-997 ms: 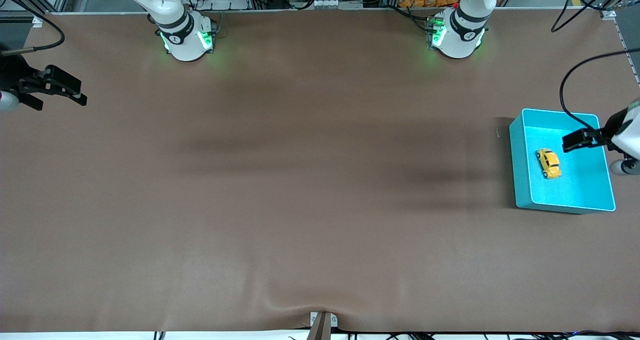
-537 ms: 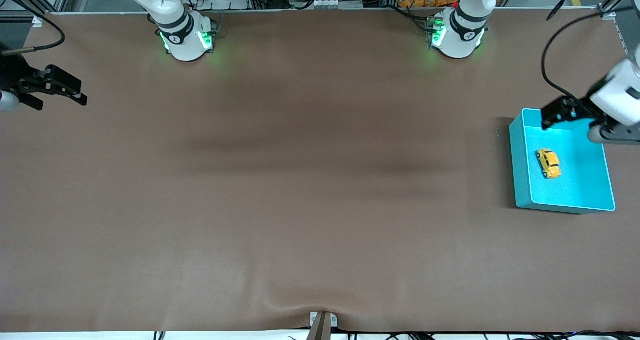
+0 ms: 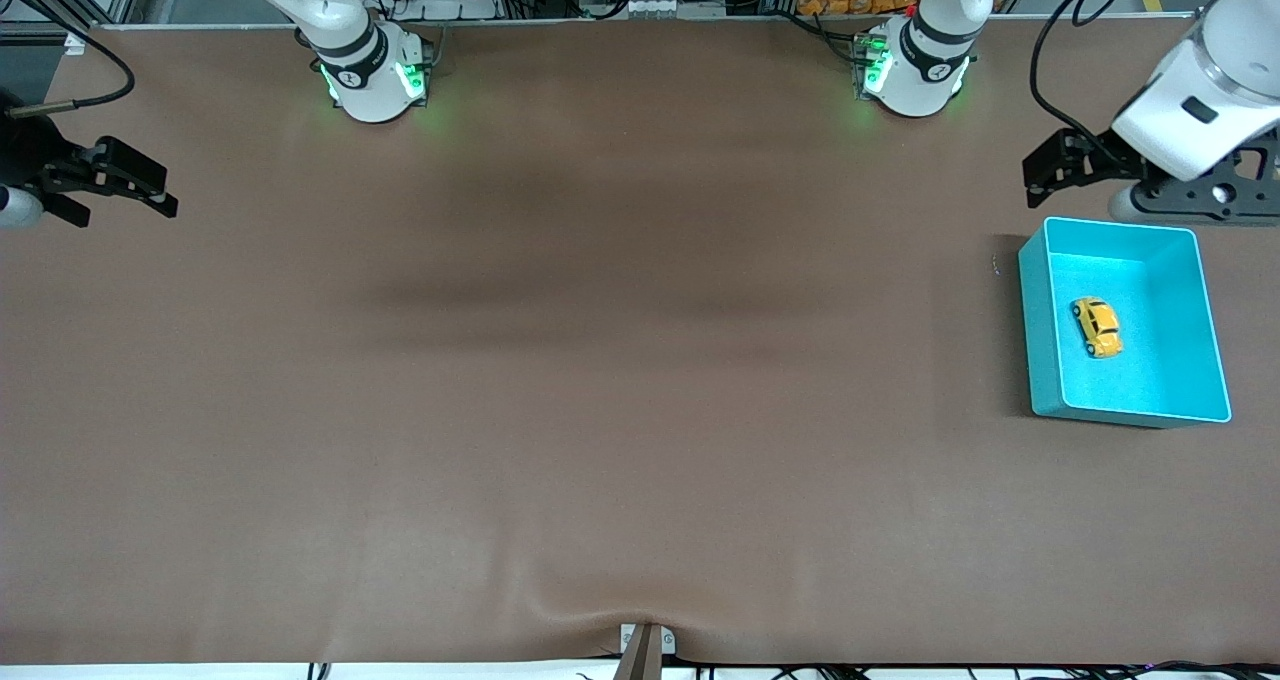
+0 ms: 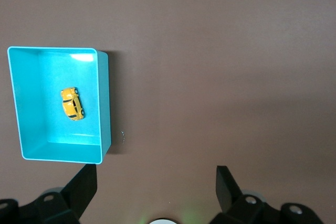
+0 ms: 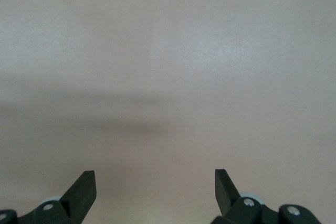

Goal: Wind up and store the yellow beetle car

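The yellow beetle car (image 3: 1097, 327) lies on the floor of the teal bin (image 3: 1035, 340) at the left arm's end of the table; the left wrist view shows the car (image 4: 72, 104) inside the bin (image 4: 104, 98) too. My left gripper (image 3: 1038, 178) hangs open and empty over bare table just past the bin's edge that faces the robot bases, clear of the bin. In its own view the left gripper (image 4: 156, 179) holds nothing. My right gripper (image 3: 150, 192) waits open and empty at the right arm's end of the table, over bare mat (image 5: 155, 179).
A brown mat (image 3: 600, 360) covers the whole table. A small grey bracket (image 3: 645, 642) sits at the table edge nearest the front camera. The two arm bases (image 3: 375, 75) (image 3: 912, 70) stand along the edge farthest from it.
My left gripper has risen higher from above the bin and drawn back toward the robot bases, leaving the car lying in the bin. The right arm has barely shifted.
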{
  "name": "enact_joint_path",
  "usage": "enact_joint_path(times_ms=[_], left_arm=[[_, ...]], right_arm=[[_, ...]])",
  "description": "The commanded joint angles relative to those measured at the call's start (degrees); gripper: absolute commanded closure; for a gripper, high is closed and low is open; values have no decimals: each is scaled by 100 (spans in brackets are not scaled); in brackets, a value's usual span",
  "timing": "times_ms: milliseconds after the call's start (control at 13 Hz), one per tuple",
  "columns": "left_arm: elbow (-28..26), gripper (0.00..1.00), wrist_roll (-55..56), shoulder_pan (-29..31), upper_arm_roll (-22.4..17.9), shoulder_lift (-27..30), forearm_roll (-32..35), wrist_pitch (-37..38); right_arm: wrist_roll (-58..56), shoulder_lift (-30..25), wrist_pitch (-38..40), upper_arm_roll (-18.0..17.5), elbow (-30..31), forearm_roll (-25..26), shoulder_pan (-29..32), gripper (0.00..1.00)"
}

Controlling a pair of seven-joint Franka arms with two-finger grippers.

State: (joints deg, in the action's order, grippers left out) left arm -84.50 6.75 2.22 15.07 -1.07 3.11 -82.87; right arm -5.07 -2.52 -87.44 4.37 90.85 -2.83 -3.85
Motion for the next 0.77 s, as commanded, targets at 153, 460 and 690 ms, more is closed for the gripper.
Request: enact_joint_path(times_ms=[153, 460, 690], left_arm=[[3, 0, 28, -37, 31, 72, -230, 166], [-14, 0, 63, -29, -39, 72, -548, 237], [-23, 0, 63, -20, -48, 72, -530, 237]], right_arm=[[15, -82, -63, 64, 65, 28, -107, 0], [15, -117, -72, 64, 65, 28, -98, 0], [32, -108, -133, 64, 39, 11, -107, 0]])
